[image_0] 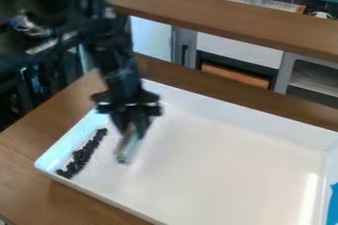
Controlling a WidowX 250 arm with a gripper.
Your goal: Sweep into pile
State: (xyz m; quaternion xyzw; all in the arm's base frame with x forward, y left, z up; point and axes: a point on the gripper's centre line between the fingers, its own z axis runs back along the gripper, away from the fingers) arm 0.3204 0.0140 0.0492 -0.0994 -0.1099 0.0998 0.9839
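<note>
The black gripper (134, 123) hangs over the left part of the white tray (218, 150), pointing down. It is shut on a pale, greyish tool (125, 147) that slants down from it towards the tray floor; whether the tool's lower end touches the floor I cannot tell. Small dark pieces (82, 154) lie in a narrow slanting band along the tray's left wall, to the left of the tool with white floor in between.
The tray stands on a brown wooden table (33, 189). Behind it runs a raised wooden ledge (231, 19). Something blue (333, 204) shows at the tray's right edge. Dark equipment (53, 71) stands at the upper left.
</note>
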